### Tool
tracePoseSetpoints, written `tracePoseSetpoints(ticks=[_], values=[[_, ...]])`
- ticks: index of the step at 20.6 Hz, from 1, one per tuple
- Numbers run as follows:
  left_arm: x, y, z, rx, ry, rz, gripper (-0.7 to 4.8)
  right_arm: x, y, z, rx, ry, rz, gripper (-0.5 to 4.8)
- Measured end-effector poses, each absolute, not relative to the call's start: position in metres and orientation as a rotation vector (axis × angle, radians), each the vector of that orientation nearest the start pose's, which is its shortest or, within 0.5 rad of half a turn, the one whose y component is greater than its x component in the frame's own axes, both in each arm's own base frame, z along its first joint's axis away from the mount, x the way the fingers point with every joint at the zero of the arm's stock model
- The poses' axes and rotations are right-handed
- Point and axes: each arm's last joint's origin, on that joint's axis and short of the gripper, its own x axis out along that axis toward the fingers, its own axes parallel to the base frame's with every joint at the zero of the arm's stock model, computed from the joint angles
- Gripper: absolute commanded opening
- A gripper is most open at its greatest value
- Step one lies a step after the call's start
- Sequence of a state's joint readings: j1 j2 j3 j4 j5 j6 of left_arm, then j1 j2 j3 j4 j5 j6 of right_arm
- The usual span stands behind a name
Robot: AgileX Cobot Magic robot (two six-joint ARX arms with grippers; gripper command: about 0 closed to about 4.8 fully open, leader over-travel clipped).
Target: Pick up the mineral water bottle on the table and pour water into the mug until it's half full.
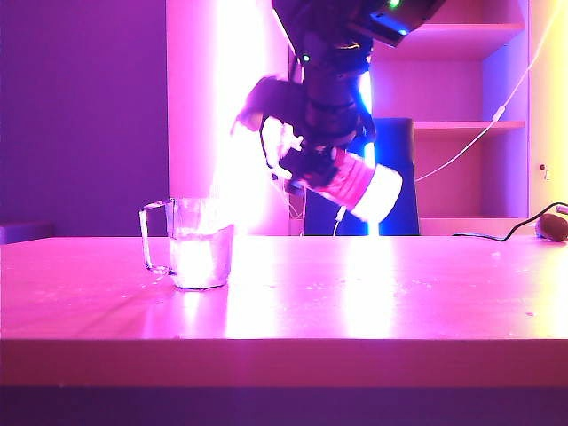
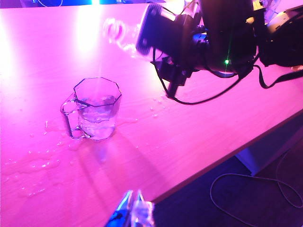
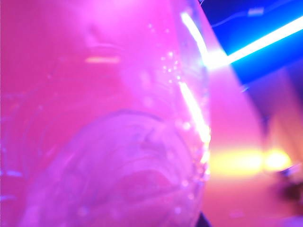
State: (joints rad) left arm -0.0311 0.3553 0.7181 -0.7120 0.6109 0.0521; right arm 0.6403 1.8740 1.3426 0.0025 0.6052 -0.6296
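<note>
Pouring is over: the mineral water bottle is being tipped back upright in the air above the table, its base down and to the right in the exterior view and its neck slanting up and to the left; the mug stands upright on the table a little below and to the left. The right pincer has the bottle clamped near its shoulder, jaws partly closed just above the label; its own wrist view shows only the bottle's clear wall pressed up close — blurred, so the exact seat of the pads cannot be made out there. From the left wrist view the bottle's mouth sits above and somewhat behind the mug, and water looks to fill the mug to perhaps the lower half, though the glare makes the level hard to judge. Splashes and a puddle already lie on the table beside the mug's handle. The left pincer rests well apart at the near table edge, its jaws drawn together and holding nothing. The risk from here is overshoot — tipping the bottle down again could send a surge past the rim or past half full, and with the mouth not squarely over the mug, more water could land on the table.
</note>
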Motion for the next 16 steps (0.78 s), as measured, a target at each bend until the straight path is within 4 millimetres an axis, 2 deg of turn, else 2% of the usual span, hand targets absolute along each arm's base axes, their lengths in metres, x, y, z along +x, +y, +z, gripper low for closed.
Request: tracePoseSetpoints(ticks=[1,3,5,6,9,10,14,16], values=[[0.066,-0.019,0.307,-0.052,0.324,-0.643,-0.05,0.347,0.236,0.237,-0.852,0.415,0.168,2.42],[0.066,-0.019,0.307,-0.052,0.324,-0.643,-0.05,0.355,0.223,0.232,-0.542,0.422,0.136,2.42],[0.066,-0.019,0.307,-0.052,0.323,-0.644,-0.05,0.358,0.213,0.221,-0.415,0.415,0.112,2.42],[0.066,-0.019,0.307,-0.052,0.323,-0.644,-0.05,0.357,0.204,0.209,-0.345,0.396,0.098,2.42],[0.066,-0.019,0.307,-0.052,0.324,-0.643,-0.05,0.351,0.192,0.188,-0.244,0.327,0.082,2.42],[0.066,-0.019,0.307,-0.052,0.324,-0.644,-0.06,0.348,0.184,0.180,-0.158,0.279,0.087,2.42],[0.066,-0.019,0.307,-0.052,0.324,-0.643,-0.05,0.337,0.169,0.164,-0.039,0.216,0.062,2.45],[0.066,-0.019,0.307,-0.052,0.323,-0.643,-0.05,0.332,0.166,0.160,-0.031,0.205,0.058,2.74]])
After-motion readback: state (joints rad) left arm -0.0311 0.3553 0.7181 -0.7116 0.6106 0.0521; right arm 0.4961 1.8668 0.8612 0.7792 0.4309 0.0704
